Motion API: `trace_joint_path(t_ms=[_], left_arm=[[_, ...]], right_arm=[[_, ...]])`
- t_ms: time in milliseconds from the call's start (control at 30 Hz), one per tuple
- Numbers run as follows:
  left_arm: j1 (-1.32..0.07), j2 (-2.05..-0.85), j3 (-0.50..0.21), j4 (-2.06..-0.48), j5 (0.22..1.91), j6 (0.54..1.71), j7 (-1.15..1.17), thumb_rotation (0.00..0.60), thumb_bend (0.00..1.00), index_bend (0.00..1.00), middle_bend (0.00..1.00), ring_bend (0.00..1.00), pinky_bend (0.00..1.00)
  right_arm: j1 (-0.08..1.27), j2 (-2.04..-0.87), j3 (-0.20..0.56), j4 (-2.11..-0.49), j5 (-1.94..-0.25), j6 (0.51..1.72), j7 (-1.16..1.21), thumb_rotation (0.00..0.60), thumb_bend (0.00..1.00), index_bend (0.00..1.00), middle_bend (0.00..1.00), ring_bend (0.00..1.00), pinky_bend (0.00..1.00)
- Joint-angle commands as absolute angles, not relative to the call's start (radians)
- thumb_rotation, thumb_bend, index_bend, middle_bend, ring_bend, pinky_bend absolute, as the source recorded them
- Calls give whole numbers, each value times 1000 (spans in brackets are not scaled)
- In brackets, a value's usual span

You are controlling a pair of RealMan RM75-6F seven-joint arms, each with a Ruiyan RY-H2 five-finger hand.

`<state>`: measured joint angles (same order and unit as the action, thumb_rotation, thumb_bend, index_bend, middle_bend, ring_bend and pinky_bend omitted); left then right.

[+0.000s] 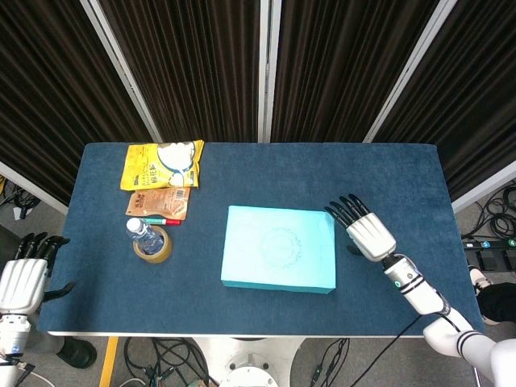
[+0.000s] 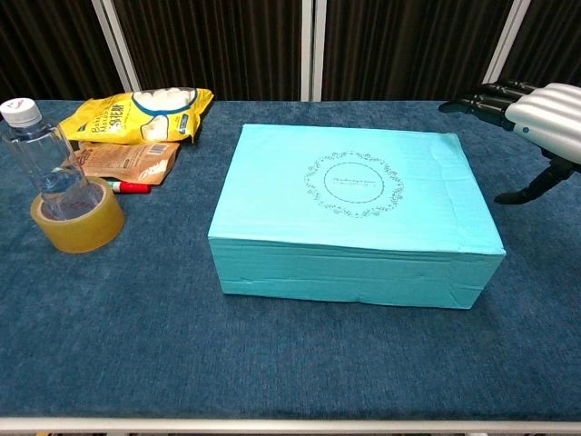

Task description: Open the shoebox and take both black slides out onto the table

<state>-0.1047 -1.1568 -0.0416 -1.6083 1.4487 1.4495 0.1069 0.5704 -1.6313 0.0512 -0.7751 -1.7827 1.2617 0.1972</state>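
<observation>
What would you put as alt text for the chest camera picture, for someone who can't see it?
A closed turquoise shoebox sits mid-table on a blue cloth, with the robot's right hand hovering open just off its far right corner. At far left a water bottle stands inside a roll of tape, near a yellow snack bag, a brown pouch and a red marker.

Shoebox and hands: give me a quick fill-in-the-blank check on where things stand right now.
1. The lid of the turquoise shoebox is ____.
2. The hand nearest the shoebox is the ____ hand.
3. The water bottle stands inside the roll of ____.
4. The left hand hangs off the table's ____ edge.

Missing words: closed; right; tape; left
</observation>
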Motion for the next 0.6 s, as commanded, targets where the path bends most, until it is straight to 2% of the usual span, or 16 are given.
trace_joint_path(t_ms=[33,267,600], left_arm=[[-105,-1155,-41,-1611,1449,1448,106,600,108,210,188,100,88],[-104,-1142,-35,-1628,1443,1433,94,600,109,210,188,100,88],[-108,-1133,-33,-1648,1434,1416,95,600,108,210,189,100,88]], right_arm=[[592,-1723,30,-646,-1810,1347,269,600,0,44,70,0,0],[611,-1788,-17,-493,-1828,1380,325,600,0,44,63,0,0],[626,-1847,-63,-357,-1840,1443,373,600,0,51,66,0,0]])
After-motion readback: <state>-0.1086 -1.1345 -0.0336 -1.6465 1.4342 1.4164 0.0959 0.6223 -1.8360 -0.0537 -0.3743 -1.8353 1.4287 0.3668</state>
